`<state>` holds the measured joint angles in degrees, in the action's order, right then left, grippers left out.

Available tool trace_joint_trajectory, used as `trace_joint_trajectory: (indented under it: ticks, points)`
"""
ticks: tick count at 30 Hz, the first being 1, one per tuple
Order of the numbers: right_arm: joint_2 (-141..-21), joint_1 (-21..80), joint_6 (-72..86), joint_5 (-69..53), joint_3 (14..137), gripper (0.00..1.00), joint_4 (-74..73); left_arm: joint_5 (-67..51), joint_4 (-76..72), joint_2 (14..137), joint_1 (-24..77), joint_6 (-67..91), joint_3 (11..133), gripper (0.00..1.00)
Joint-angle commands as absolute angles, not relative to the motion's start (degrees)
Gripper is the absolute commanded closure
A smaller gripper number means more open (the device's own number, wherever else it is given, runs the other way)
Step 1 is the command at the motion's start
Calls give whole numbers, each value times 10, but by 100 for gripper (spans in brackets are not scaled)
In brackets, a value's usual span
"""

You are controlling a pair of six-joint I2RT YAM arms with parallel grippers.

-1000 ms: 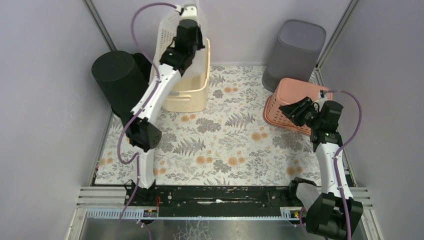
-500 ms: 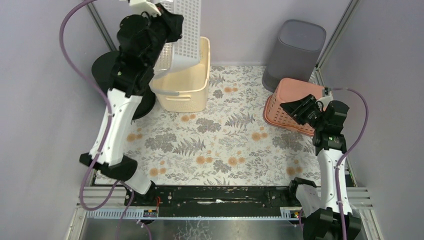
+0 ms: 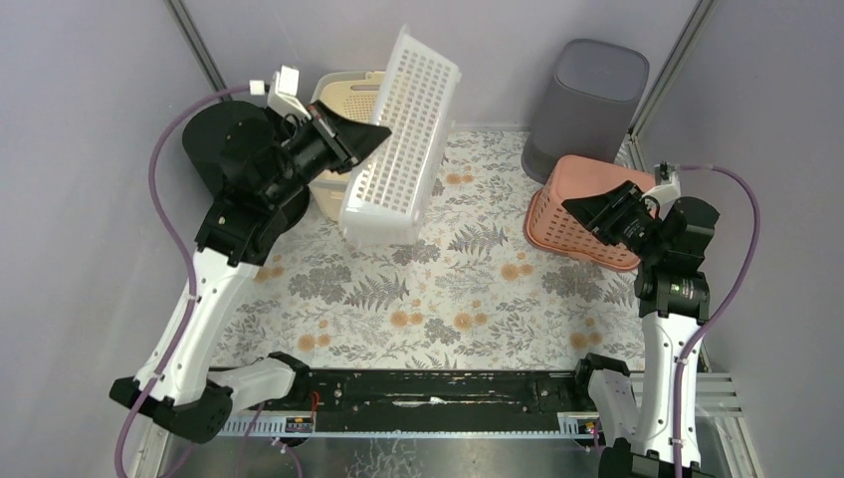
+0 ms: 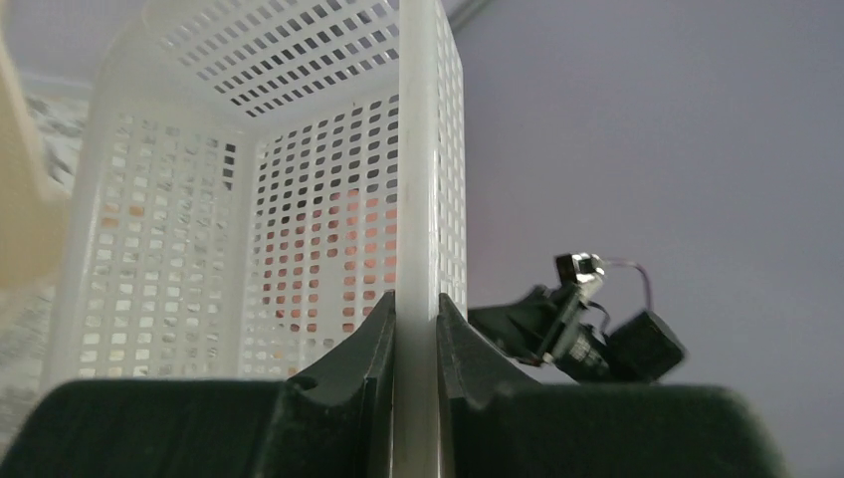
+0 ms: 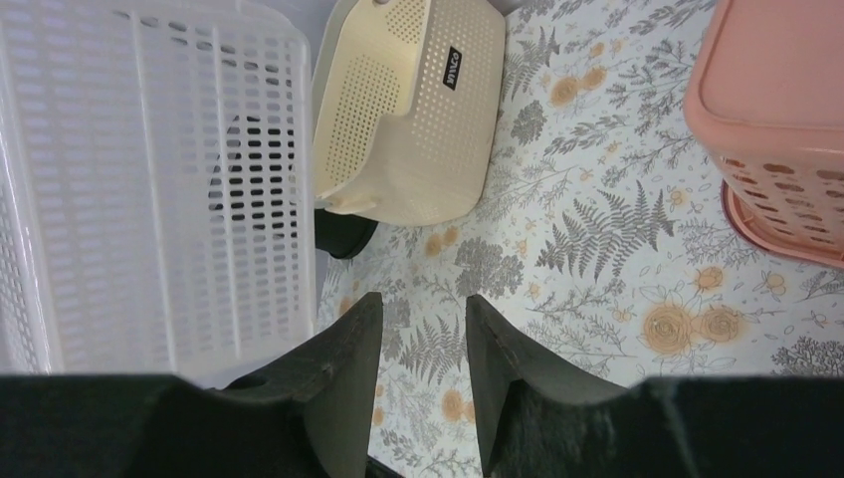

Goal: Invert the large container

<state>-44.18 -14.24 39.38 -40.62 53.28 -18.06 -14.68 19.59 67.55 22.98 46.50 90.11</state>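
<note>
I'm clamping the left gripper (image 4: 416, 309) shut on one thin wall of the white basket (image 3: 403, 139), which is hanging tipped on its side above the flowered mat (image 3: 448, 299), just in front of the cream basket (image 3: 348, 92). I'm judging the flip about half done, so I'm planning a slow wrist roll with the pinch tight, bringing the open side down clear of the cream basket before lowering the rim flat. The right gripper (image 5: 418, 304) is sitting half open, gripping nothing, by the pink basket (image 3: 582, 179)
</note>
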Motion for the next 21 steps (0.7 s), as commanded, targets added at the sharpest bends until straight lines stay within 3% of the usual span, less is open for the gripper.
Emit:
trace_joint_trajectory:
  ticks: [1, 9, 21]
  points:
    - [-431, -139, 370, -432, 564, 56, -217, -217, 52, 598, 227, 564, 836, 100]
    - [-427, -139, 363, -431, 559, 56, -228, -238, -56, 534, 248, 697, 647, 100]
    - [-429, -139, 350, -425, 512, 56, -223, -46, -225, 529, 409, 796, 396, 100]
